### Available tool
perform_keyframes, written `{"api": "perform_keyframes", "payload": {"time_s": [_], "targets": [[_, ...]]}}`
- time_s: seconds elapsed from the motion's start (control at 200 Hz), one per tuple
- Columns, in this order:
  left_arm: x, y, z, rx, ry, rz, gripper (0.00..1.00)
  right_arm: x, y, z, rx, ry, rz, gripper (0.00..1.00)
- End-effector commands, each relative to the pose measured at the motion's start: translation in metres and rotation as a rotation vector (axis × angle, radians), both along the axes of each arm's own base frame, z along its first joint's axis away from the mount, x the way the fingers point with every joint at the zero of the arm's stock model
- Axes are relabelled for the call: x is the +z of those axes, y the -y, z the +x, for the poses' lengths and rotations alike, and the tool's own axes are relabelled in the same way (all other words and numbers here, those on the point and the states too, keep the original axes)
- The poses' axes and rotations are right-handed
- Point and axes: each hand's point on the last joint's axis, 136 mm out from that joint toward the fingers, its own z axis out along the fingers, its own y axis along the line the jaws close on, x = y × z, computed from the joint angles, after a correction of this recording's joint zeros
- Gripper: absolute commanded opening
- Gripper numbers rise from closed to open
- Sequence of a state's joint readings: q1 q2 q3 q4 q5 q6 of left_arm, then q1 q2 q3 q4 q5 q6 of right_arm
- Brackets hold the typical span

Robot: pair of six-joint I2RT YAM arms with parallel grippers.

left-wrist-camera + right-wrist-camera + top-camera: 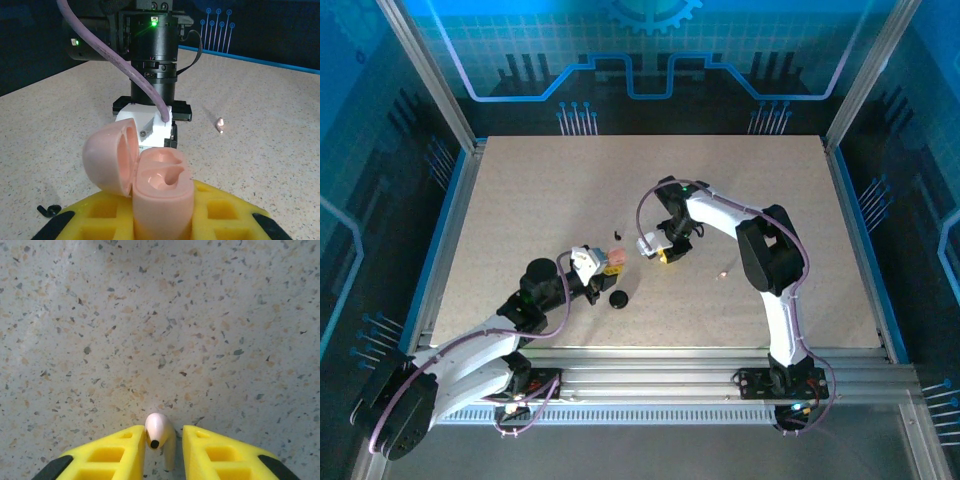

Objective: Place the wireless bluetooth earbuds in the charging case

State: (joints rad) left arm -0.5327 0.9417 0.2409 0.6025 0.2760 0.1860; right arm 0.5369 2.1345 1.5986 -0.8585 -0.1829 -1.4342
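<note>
the left tool (162, 222) is clamped on the open pink charging case (162, 187), holding it upright with its lid (111, 155) swung back, which i take to be so the two moulded pockets face up and are steadied for loading. right behind the case, the right tool (164, 455) has its yellow fingers (115, 455) close on either side of a whitish earbud (158, 429). the bud seems to touch one finger, but i can't tell whether the pinch has really taken. a second whitish earbud (220, 125) lies loose on the tabletop (520, 180), well apart from the case. a round black piece (618, 299) sits just beside the left tool. the two tools are crowded together mid-tabletop, but all the tabletop edges are far off, with bare surface behind and to both sides.
</note>
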Motion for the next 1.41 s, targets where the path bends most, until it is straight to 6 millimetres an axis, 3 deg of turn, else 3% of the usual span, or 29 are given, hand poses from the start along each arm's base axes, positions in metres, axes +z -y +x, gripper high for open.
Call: {"api": "perform_keyframes", "payload": {"time_s": [0.0, 0.75, 1.026, 1.161, 1.401], "targets": [[0.018, 0.002, 0.007, 0.005, 0.048, -0.010, 0.15, -0.006, -0.005, -0.009, 0.016, -0.053, -0.004, 0.26], [0.018, 0.002, 0.008, 0.007, 0.044, -0.006, 0.14, -0.013, -0.006, -0.006, 0.004, -0.066, -0.031, 0.25], [0.017, 0.002, 0.009, 0.009, 0.042, -0.004, 0.15, -0.014, -0.006, -0.001, -0.012, -0.043, -0.032, 0.18], [0.015, 0.002, 0.009, 0.007, 0.039, 0.002, 0.14, 0.000, -0.014, 0.003, -0.043, -0.021, 0.032, 0.17], [0.011, 0.004, 0.014, 0.012, 0.044, 0.001, 0.14, 0.060, -0.030, 0.004, -0.171, -0.054, 0.302, 0.17]]}}
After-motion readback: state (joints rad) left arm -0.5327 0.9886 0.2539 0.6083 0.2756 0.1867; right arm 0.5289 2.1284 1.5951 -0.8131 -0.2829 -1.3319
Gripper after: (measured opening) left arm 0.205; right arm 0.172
